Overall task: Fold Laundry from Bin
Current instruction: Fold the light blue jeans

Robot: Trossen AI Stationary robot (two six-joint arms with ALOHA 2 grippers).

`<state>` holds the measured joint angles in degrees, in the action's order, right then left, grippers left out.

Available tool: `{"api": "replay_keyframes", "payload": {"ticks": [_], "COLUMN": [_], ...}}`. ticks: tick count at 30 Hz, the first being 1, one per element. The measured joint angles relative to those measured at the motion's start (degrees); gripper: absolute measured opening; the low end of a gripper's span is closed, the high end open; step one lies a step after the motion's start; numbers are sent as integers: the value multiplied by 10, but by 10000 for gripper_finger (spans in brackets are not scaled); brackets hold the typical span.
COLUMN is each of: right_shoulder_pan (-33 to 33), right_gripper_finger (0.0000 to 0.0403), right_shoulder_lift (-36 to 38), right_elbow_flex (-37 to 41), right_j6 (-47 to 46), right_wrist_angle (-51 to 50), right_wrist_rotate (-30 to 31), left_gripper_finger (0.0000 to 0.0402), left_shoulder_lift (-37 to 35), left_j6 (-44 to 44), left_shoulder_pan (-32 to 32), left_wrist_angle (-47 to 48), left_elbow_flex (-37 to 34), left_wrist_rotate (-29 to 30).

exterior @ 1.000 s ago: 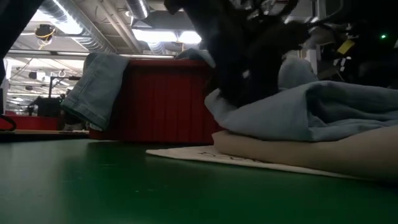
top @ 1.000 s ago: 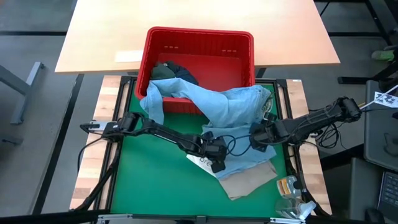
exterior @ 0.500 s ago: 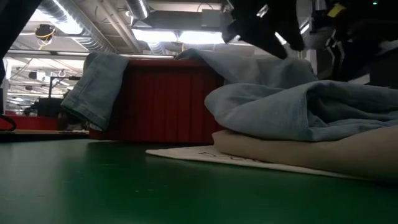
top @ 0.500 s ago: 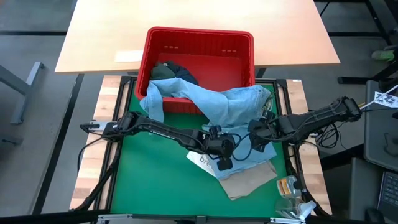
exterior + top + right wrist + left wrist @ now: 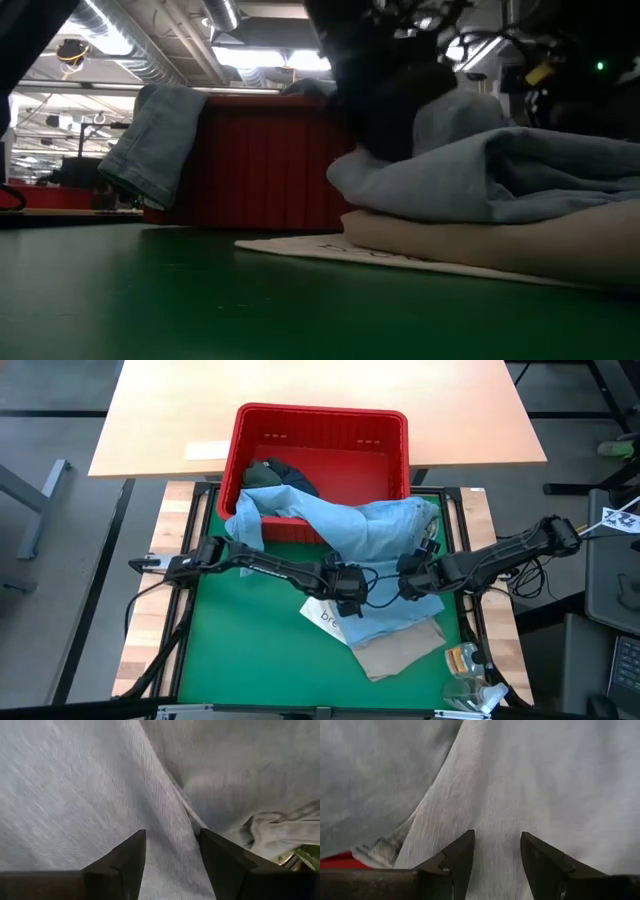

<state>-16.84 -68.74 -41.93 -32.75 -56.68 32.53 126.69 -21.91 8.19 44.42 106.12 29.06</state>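
A light blue shirt [image 5: 370, 530] of the laundry hangs out of the red bin [image 5: 320, 412] over its near wall. Its lower part lies on a beige garment [image 5: 400, 650] and a white tote bag [image 5: 322, 618] on the green mat. One sleeve [image 5: 150, 140] hangs down the bin's left corner. My left gripper [image 5: 347, 600] stands open at the shirt's left fold [image 5: 360, 165], slanting down. My right gripper [image 5: 408, 585] stands open over the shirt's right part. Cloth fills both wrist views [image 5: 545, 770] [image 5: 75, 780]. Dark garments [image 5: 280, 475] lie in the bin. My left gripper [image 5: 497, 835] slants down at the shirt with its fingers apart and cloth showing in the gap; I cannot tell whether its fingertips touch the cloth. My right gripper [image 5: 172, 832] stands over the shirt in the same way; I cannot tell whether it touches.
The green mat [image 5: 250, 650] lies bare to the left of the pile. Small packets and a clear bottle [image 5: 465, 660] sit at the near right corner. A wooden table [image 5: 300, 385] stands behind the bin, and cables hang between the two grippers.
My left gripper rose off the shirt's left fold, swung a little toward the table's right edge, and has come back down at the fold, slightly nearer the bin. My right gripper shifted slightly over the shirt. The gaps between the fingers look unchanged.
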Motion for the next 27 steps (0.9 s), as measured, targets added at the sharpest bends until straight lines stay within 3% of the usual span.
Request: {"api": "replay_keyframes", "payload": {"ticks": [7,13,16,22,27], "right_shoulder_pan": [0,-1,-13,-90,-180], "right_gripper_finger": [186,186,186,186,186], "right_shoulder_lift": [0,0,0,1,-5], "right_elbow_flex": [0,-84,-122,-149,-136], "right_j6": [2,2,3,16,14], "right_wrist_angle": [-9,-84,-95,-48,24], "right_wrist_rotate": [-6,-25,-48,-149,-151], "left_gripper_finger": [158,158,158,158,158], "left_shoulder_lift": [0,-3,-5,-5,0], "left_j6": [-4,-4,-4,-4,-4], "left_shoulder_pan": [-17,-6,8,52,88], "left_wrist_angle": [-16,18,24,12,-29], "left_elbow_flex": [-24,43,85,119,120], "left_wrist_rotate": [-18,-50,-93,-161,-163]}}
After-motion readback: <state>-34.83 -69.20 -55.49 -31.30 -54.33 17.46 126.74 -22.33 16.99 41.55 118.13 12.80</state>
